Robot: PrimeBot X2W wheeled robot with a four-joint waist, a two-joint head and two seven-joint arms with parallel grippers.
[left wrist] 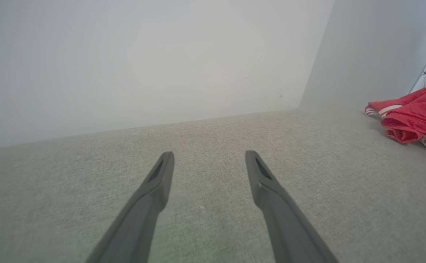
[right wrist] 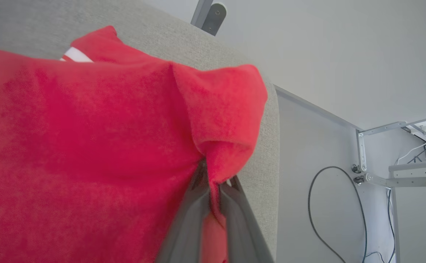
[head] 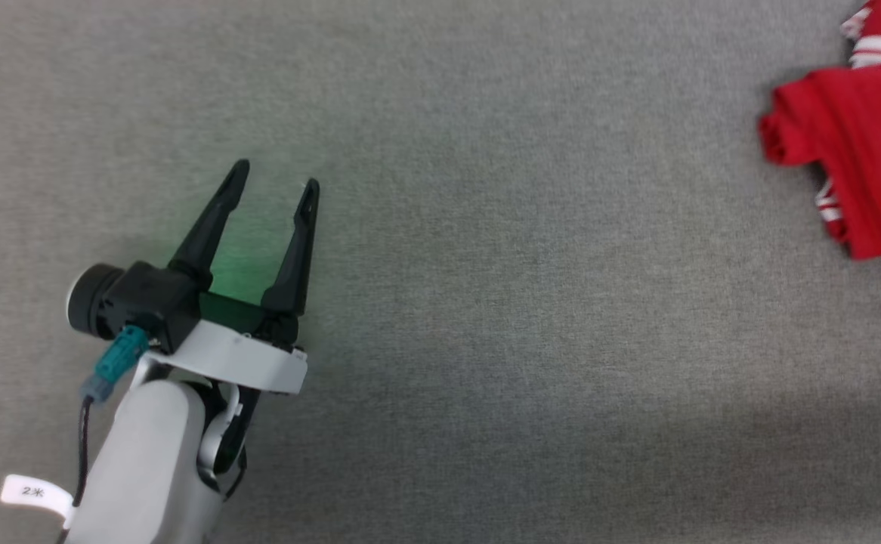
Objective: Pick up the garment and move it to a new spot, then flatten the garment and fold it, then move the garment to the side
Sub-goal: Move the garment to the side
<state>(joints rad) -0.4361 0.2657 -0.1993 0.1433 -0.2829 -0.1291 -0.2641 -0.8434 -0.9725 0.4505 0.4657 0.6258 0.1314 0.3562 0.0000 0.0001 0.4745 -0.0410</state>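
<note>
Head view: one left end effector [head: 276,175], fingers spread and empty, above the grey table [head: 523,302]; one garment [head: 856,151] bunched far right. Left wrist view: the garment lies at right. Right wrist view: the right end effector [right wrist: 216,182] pinches its red fold.

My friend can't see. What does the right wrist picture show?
The right gripper pinches a fold of the red garment between its fingers. Behind lie a grey fabric surface, a white wall and a dark cable.

A small white tag [head: 32,495] on the left arm's black cable [head: 82,446] in the head view shows "2" and one more sign, too blurred to read.
</note>
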